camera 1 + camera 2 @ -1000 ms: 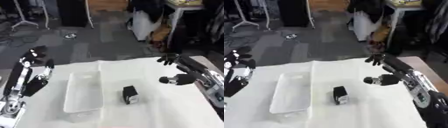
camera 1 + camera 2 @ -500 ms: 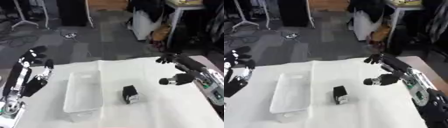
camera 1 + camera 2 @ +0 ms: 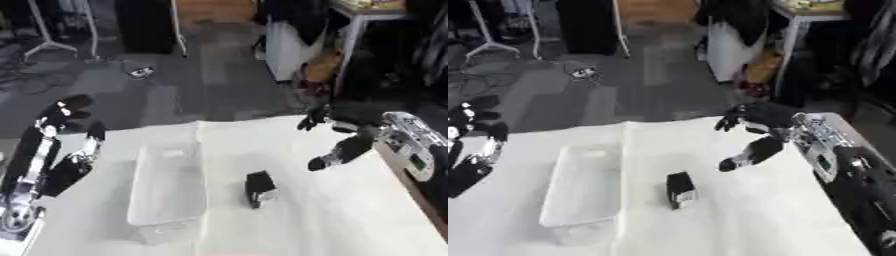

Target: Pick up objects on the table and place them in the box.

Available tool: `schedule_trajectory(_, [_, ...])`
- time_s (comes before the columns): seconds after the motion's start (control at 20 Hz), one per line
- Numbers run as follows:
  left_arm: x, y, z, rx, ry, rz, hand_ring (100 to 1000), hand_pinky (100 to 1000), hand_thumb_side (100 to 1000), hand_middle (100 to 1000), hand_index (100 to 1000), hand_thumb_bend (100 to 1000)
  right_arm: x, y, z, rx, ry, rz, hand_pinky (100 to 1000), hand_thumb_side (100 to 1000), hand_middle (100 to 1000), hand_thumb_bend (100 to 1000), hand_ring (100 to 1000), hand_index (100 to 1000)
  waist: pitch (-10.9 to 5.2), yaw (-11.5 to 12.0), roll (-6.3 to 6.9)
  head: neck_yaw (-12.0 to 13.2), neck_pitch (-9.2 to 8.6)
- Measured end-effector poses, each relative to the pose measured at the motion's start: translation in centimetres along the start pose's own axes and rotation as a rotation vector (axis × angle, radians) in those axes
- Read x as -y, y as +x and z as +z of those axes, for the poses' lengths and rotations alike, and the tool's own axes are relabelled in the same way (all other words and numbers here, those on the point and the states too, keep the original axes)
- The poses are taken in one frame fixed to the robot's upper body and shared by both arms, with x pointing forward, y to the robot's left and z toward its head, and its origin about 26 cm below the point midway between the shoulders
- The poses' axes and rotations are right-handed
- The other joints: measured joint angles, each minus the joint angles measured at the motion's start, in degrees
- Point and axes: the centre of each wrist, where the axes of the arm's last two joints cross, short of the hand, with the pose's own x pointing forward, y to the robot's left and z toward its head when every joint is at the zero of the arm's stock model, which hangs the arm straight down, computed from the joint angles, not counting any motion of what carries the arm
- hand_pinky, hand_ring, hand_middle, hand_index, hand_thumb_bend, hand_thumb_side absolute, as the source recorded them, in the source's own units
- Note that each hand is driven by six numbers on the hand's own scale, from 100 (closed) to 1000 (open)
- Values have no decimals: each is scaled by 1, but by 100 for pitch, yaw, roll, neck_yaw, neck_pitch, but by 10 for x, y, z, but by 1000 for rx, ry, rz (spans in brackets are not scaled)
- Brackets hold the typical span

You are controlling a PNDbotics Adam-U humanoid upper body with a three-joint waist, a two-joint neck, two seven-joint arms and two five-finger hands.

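My right hand (image 3: 756,131) hangs above the white tabletop (image 3: 341,210), over its far right part, with the fingers spread and loosely bent and the thumb pointing down toward the cloth. It has hold of nothing. The small black object (image 3: 259,188) with a pale label on its lower end stands near the middle of the tabletop, down and to the left of that hand and apart from it. Bare white surface lies between the two, with nothing in the way.

Just to the left of the object sits the clear plastic box (image 3: 166,190), long and narrow, its length running away from me. I cannot make out anything inside it. The object and the box are near each other but do not touch.

My left hand (image 3: 61,145) shows at the left edge, off the side of the box, fingers bent and pointing to the right, empty.

Beyond the far edge of the tabletop is a grey floor (image 3: 175,90) with a small light thing (image 3: 140,72) lying on it. Farther back stand a white stand's legs (image 3: 52,45), a dark cabinet (image 3: 144,25) and, toward the right, a white table leg (image 3: 350,45) with dark clothing hanging beside it. A brown strip of the tabletop's right edge (image 3: 402,180) shows under my right arm.
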Motion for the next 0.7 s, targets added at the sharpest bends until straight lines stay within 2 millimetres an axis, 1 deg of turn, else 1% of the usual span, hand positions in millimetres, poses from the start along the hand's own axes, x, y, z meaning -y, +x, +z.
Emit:
schedule_trajectory(0.05, [0, 0, 0, -1, -1, 0, 760, 646, 863, 847, 873, 100, 4, -1, -1, 7, 16, 18, 753, 1000, 712, 831, 724, 847, 0, 2, 3, 0, -1])
schedule_trajectory(0.15, [0, 0, 0, -1, -1, 0, 760, 646, 863, 846, 873, 100, 5, -4, -2, 13, 56, 42, 747, 1000, 707, 815, 725, 838, 0, 2, 8, 0, -1])
schedule_trajectory(0.2, [0, 0, 0, -1, -1, 0, 760, 646, 863, 846, 873, 100, 6, -5, -2, 10, 64, 50, 749, 1000, 710, 817, 725, 838, 0, 2, 11, 0, -1])
schedule_trajectory(0.25, [0, 0, 0, -1, -1, 0, 760, 646, 864, 848, 872, 100, 6, -6, -1, 4, 67, 57, 756, 1000, 708, 838, 726, 853, 0, 3, 11, 0, -1])
schedule_trajectory(0.3, [0, 0, 0, -1, -2, 0, 760, 646, 864, 847, 873, 100, 6, -8, -1, -1, 71, 63, 751, 1000, 713, 823, 724, 840, 0, 5, 11, 0, -1])
schedule_trajectory(0.55, [0, 0, 0, -1, -2, 0, 759, 645, 864, 848, 872, 100, 3, -11, -4, -6, 82, 74, 762, 1000, 704, 843, 736, 864, 1, 27, 8, 0, -2])
schedule_trajectory(0.7, [0, 0, 0, -1, -2, 0, 759, 645, 864, 848, 872, 100, -1, -9, -8, 1, 86, 63, 762, 1000, 704, 843, 736, 864, 11, 38, -1, -100, -41])
